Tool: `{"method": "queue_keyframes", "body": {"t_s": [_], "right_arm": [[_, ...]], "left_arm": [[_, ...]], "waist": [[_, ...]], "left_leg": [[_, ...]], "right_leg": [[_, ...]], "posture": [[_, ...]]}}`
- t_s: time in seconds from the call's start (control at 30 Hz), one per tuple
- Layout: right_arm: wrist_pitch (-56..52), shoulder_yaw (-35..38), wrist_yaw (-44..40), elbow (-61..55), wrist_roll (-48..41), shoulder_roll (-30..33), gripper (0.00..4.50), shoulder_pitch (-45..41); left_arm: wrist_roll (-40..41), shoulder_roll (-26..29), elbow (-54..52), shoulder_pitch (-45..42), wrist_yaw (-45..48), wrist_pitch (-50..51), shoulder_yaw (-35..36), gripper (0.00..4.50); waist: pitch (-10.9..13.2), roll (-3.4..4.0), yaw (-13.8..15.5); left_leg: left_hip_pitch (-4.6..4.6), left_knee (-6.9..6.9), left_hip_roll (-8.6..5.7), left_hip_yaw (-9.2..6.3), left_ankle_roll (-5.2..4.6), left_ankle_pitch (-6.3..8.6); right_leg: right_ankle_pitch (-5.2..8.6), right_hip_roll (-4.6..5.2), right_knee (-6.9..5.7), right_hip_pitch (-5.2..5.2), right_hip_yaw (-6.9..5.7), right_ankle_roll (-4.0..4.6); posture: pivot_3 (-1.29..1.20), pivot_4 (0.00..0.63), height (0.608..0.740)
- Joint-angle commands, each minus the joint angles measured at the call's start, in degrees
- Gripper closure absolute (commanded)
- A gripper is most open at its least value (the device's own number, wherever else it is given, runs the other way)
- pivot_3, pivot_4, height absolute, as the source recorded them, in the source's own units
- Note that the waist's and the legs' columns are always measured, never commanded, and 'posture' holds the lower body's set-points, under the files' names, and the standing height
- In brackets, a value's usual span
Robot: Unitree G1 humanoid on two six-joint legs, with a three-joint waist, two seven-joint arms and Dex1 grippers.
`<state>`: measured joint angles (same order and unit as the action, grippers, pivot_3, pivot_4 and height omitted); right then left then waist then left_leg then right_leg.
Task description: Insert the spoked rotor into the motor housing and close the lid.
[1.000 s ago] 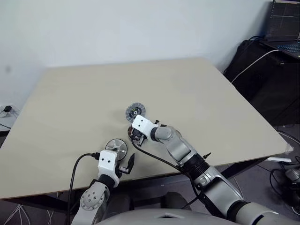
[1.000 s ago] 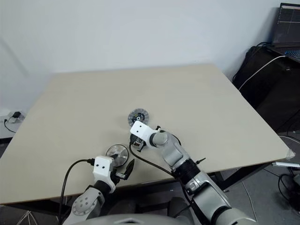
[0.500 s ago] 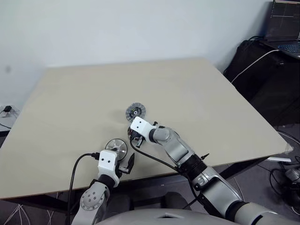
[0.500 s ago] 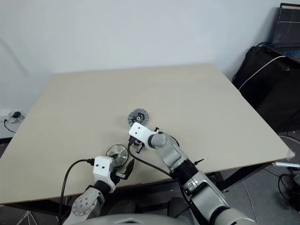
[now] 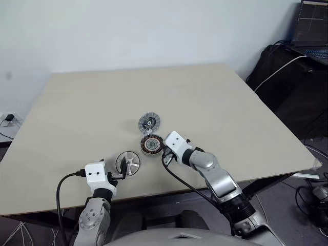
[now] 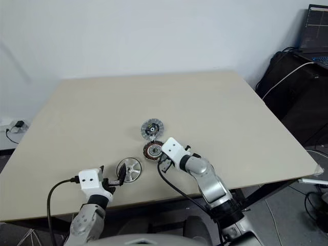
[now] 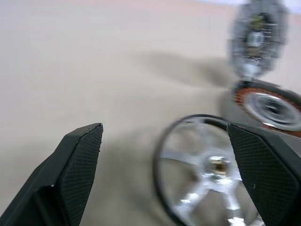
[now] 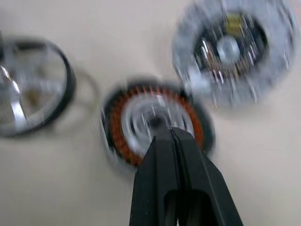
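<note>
A plain white wall backs the room, with dark bags and a laptop point(image 5: 311, 25) in the upper right of the frame. A big pale bench point(image 5: 92, 102) fills the middle of the picture, bare apart from three small round parts clustered low and a little left of centre.

None of the assembly looks done from where I stand. The lid point(image 5: 149, 122), grey with a ribbed rim and dark centre, stands tilted up at the top of the cluster, off the housing. Touching or all but touching its lower edge sits the motor housing point(image 5: 152, 144), copper windings showing and its cup uncovered, with a pale hub in the middle. The spoked rotor point(image 5: 127, 163) lies by itself, lower and further left, near the housing but apart from it, not yet inserted.

The right tool point(image 8: 172, 133) has its fingers pressed together on nothing, its tip close beside the housing's right edge in the head view and over the windings in the wrist view; whether it touches, I cannot tell. The left tool point(image 7: 164, 165) stands wide, empty, at the lower left of the cluster with the rotor between its fingers in the wrist view.

So everything remains, I'd judge: grasp the rotor, seat it, then fit the lid.
</note>
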<state>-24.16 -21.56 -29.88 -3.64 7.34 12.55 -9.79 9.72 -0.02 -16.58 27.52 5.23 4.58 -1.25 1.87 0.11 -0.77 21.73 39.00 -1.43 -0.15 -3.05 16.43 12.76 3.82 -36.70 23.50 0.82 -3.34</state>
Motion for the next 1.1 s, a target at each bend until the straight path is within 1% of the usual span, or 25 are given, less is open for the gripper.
{"method": "queue_keyframes", "body": {"t_s": [0.03,0.1,0.23,0.37,0.47,0.53,0.63,0.87,1.1], "right_arm": [[-1.04,2.17,1.54,-5.92,-1.32,0.03,4.48,2.50],[-1.17,3.38,2.62,-6.96,-1.87,-0.39,4.48,3.85],[-1.58,4.60,4.27,-6.30,-2.30,-1.21,4.48,3.00],[-1.66,3.00,4.37,-2.93,-1.30,-1.88,4.48,-0.26],[-1.67,1.56,4.68,2.15,-0.89,-3.98,4.48,-3.54],[-1.71,1.17,4.64,4.57,-1.13,-5.32,4.48,-5.08],[-1.45,0.28,4.41,8.09,-0.95,-6.74,4.48,-7.06],[0.59,-0.59,4.73,14.53,-0.59,-8.60,4.48,-10.42],[1.76,-0.64,4.89,18.72,-0.20,-9.03,4.48,-12.11]], "left_arm": [[5.84,-0.68,-0.78,-0.11,2.89,1.70,1.31,0.00],[5.82,0.04,-0.78,0.00,3.65,2.97,0.69,0.00],[5.86,0.51,-0.89,-0.39,4.19,4.19,0.13,0.00],[5.29,0.84,-1.37,-0.98,4.70,4.49,-0.43,0.00],[5.18,0.70,-1.76,-0.86,4.74,4.48,-0.50,0.00],[5.08,0.53,-1.85,-0.64,4.69,4.26,-0.50,0.00],[5.04,0.38,-1.96,-0.11,4.69,3.85,-0.46,0.00],[4.98,0.07,-2.01,0.45,4.69,3.12,-0.34,0.00],[4.65,0.37,-1.50,0.21,5.25,2.10,-0.57,0.00]], "waist": [[0.01,-0.03,0.10],[0.04,-0.08,0.11],[0.09,-0.18,0.03],[0.11,-0.17,0.03],[0.10,-0.18,-0.01],[0.10,-0.18,0.00],[0.10,-0.18,0.08],[0.10,-0.16,-0.08],[0.10,-0.16,-0.09]], "left_leg": [[0.00,0.01,0.01,-0.01,0.00,0.00],[0.00,0.03,0.01,-0.01,0.00,0.00],[0.00,0.10,-0.01,0.02,-0.01,0.00],[0.00,0.10,0.01,0.02,0.00,0.00],[0.00,0.09,0.03,0.01,0.00,0.00],[-0.01,0.09,0.03,0.00,0.00,0.00],[0.00,0.08,0.00,0.00,0.00,0.00],[0.00,0.08,-0.01,0.00,-0.01,0.01],[0.00,0.08,-0.01,0.00,0.00,0.00]], "right_leg": [[0.02,-0.01,0.00,-0.01,-0.01,-0.02],[0.04,-0.01,0.00,-0.02,-0.02,-0.04],[0.04,-0.01,0.01,-0.05,0.00,-0.07],[0.04,-0.02,0.00,-0.05,0.00,-0.07],[0.03,-0.06,0.00,-0.04,0.00,-0.05],[-0.13,-0.06,0.00,-0.04,0.01,0.20],[-0.15,-0.04,0.01,-0.04,0.01,0.25],[-0.15,0.00,0.00,-0.03,0.01,0.25],[-0.15,-0.01,-0.01,-0.03,0.02,0.26]], "posture": [[0.00,0.000,0.740],[0.00,0.000,0.740],[0.00,0.000,0.740],[0.00,0.000,0.740],[0.00,0.000,0.740],[0.00,0.000,0.740],[0.00,0.000,0.740],[0.00,0.000,0.740],[0.00,0.000,0.740]]}}
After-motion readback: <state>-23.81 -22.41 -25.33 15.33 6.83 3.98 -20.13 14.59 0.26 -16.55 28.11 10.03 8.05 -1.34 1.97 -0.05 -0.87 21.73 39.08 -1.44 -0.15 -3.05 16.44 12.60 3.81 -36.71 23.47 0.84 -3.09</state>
